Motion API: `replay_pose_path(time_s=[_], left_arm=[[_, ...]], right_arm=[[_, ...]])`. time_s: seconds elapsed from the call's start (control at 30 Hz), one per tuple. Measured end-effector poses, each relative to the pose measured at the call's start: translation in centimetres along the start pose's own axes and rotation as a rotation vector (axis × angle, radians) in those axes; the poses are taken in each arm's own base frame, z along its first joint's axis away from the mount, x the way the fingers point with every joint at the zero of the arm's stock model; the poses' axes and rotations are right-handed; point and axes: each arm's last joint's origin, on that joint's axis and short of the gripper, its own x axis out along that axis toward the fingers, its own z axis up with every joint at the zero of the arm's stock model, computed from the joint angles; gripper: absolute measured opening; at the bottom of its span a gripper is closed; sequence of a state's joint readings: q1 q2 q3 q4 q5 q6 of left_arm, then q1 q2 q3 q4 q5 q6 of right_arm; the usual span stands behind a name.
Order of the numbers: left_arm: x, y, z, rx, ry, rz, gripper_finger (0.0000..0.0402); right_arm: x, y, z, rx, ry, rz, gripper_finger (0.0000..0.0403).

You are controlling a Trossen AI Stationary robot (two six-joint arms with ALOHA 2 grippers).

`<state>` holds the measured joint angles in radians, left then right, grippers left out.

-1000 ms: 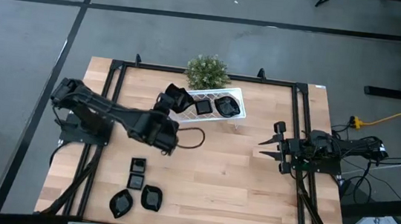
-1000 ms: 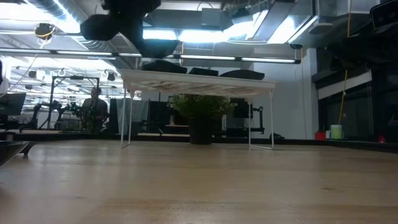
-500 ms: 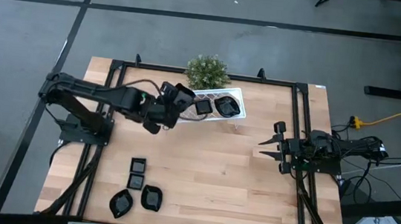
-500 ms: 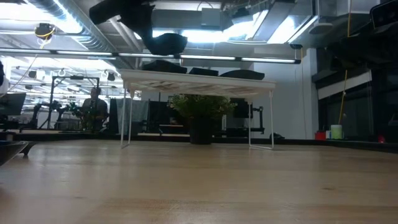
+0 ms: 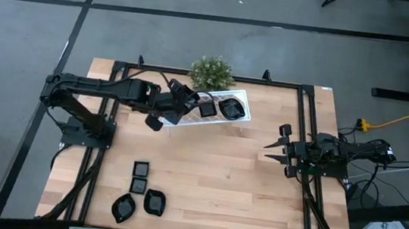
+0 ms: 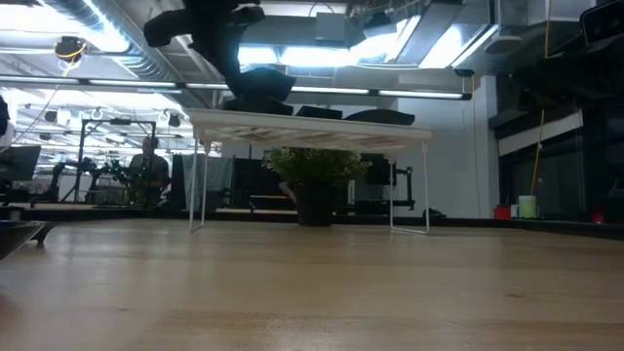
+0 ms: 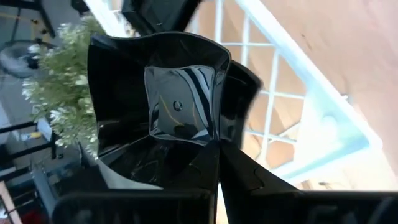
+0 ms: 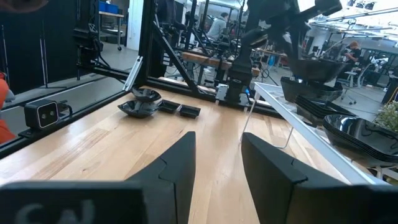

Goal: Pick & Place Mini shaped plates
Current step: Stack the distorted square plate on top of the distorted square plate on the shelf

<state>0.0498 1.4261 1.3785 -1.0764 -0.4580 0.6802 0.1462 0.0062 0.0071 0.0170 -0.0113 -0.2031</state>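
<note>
My left gripper (image 5: 173, 105) is shut on a glossy black wavy-edged square plate (image 5: 180, 97) over the left end of the white rack (image 5: 238, 118). In the low view this plate (image 6: 259, 83) hangs just above the rack top (image 6: 312, 124), over another plate (image 6: 255, 103) lying there. Two more black plates (image 5: 207, 109) (image 5: 230, 108) lie on the rack. Several black plates (image 5: 140, 169) (image 5: 153, 201) (image 5: 124, 208) rest flat on the table near its near-left corner. My right gripper (image 5: 271, 147) waits open at the table's right side. My left gripper holds the square plate by the rim edge nearest the wrist (image 7: 208, 144), pinched between its two fingers (image 7: 252, 180), coming from the table's left. The plate is lifted and tilted, its hollow (image 7: 179, 102) facing the wrist camera. Whether it touches the plate below, I cannot tell.
A small green plant (image 5: 211, 72) stands right behind the rack at the far edge. The rack stands on thin white legs (image 6: 198, 185). Black frame rails (image 5: 306, 125) run along the table's sides. Bare wood lies between the rack and my right gripper.
My left arm has swung toward the table's far edge, bringing the wrist up beside the rack's left end. The held plate has stayed over that end, shifted slightly along the rack and kept about the same height. The gripper has stayed shut on it.
</note>
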Motion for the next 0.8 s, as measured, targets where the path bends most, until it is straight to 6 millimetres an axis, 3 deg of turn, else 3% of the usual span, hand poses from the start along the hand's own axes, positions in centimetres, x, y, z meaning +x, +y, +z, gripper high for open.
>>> replay_pose_path(time_s=[0.8], left_arm=[[0.94, 0.43, -0.91, 0.057, 0.034, -0.078, 0.0002]], right_arm=[[0.00, 0.00, 0.00, 0.000, 0.000, 0.000, 0.0129]])
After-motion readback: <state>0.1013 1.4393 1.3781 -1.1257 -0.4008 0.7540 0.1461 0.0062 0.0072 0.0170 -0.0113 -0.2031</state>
